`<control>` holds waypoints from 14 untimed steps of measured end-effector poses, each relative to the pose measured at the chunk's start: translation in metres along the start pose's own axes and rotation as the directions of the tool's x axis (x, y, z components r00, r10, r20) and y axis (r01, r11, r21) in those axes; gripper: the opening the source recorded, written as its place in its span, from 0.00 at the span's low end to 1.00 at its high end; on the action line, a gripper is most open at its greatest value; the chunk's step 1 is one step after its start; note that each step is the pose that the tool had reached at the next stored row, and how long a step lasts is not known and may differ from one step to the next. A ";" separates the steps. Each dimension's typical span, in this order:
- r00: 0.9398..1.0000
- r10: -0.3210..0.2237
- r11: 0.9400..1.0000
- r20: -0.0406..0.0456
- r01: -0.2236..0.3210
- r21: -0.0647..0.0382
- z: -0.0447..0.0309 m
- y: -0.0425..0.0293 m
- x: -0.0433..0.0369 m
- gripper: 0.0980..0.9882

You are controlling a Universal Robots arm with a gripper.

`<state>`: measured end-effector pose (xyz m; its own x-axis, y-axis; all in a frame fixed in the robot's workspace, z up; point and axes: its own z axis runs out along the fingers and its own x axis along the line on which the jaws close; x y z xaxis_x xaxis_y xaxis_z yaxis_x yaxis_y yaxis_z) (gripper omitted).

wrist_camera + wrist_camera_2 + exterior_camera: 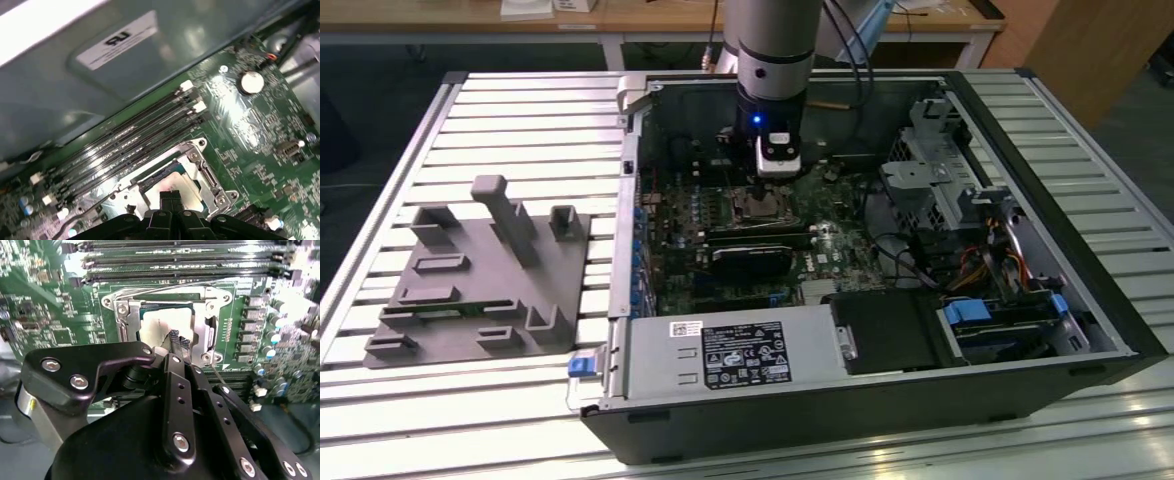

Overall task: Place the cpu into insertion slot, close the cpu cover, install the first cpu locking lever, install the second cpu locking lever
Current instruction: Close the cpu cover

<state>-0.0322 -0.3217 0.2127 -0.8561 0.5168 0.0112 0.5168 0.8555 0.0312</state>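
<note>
Found the gripper (179,340) low over the socket at the upper middle of the exterior view, fingers pinched fully together and gripping nothing, tips touching or just above the cpu (160,325); saw that pale chip lying flat in the insertion slot (165,303) on the green motherboard (50,310), so counted the placing as done; took the cpu cover (125,320) to be down around the chip, framing its face, though could not tell whether fully seated; noticed a thin wire lever (165,288) along one side of the socket; could not tell whether latched; judged both locking levers as left to do.
</note>
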 end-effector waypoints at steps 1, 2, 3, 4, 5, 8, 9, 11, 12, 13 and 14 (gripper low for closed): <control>1.000 -0.018 1.000 -0.001 0.018 0.000 0.0000 0.0000 0.0000 0.01; 0.999 -0.036 0.999 -0.001 0.036 0.000 0.0001 0.0000 0.0000 0.01; 0.999 -0.054 0.999 -0.002 0.054 0.000 0.0001 0.0000 0.0000 0.01; 0.997 -0.072 0.997 -0.002 0.072 0.001 0.0002 0.0000 0.0000 0.01; 0.996 -0.090 0.996 -0.003 0.090 0.001 0.0002 0.0000 0.0000 0.01; 0.989 -0.145 0.989 -0.005 0.145 0.001 0.0004 0.0000 0.0000 0.01; 0.987 -0.163 0.987 -0.005 0.163 0.001 0.0005 0.0000 0.0000 0.01; 0.980 -0.198 0.980 -0.006 0.198 0.002 0.0007 0.0000 0.0000 0.01; 0.976 -0.216 0.976 -0.007 0.216 0.002 0.0008 0.0000 0.0000 0.01; 0.972 -0.233 0.972 -0.008 0.233 0.002 0.0008 0.0000 0.0000 0.01; 0.968 -0.251 0.968 -0.008 0.251 0.002 0.0009 0.0000 0.0000 0.01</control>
<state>-0.0322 -0.3217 0.2118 -0.9583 0.2856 0.0113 0.2858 0.9578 0.0312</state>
